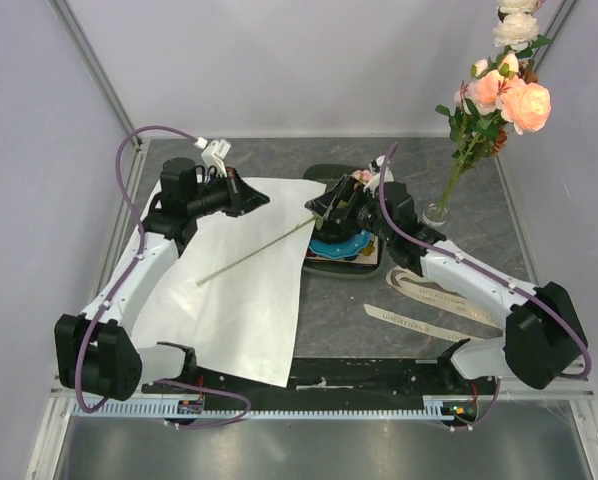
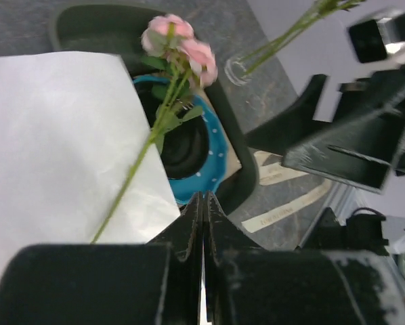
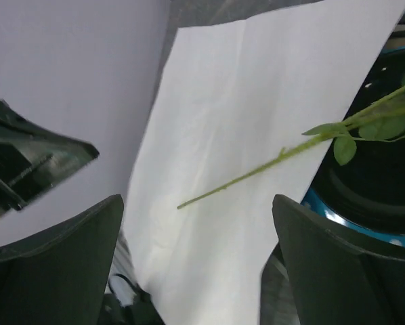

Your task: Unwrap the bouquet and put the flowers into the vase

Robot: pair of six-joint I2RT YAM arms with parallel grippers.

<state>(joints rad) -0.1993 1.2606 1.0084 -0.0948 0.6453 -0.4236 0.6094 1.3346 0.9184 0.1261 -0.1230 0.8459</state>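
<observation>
While most flowers stand in the vase at the far right of the table, their pink, peach and cream heads well above its rim, one pink flower lies loose in the middle. Its thin stem runs from the paper on the left, far and right across the plate. Its blooms are at the far side of the tray. The bare end of the stem lies on the paper, and a few leaves sit where the stem crosses the plate's blue rim.

The paper is spread flat on the left half of the table, from the near edge toward the far side. Its right edge reaches the tray. Two strips of ribbon lie on the table near and right of the tray.

The right claw hangs over the stem where it leaves the paper for the plate. Its fingers are spread wide. The stem passes below between them, touching neither, so this claw holds nothing.

The left claw is over the far right part of the paper, just left of the tray. Its fingers are pressed tight together with nothing visible between them. The tips are well above the paper and do not nip its edge.
</observation>
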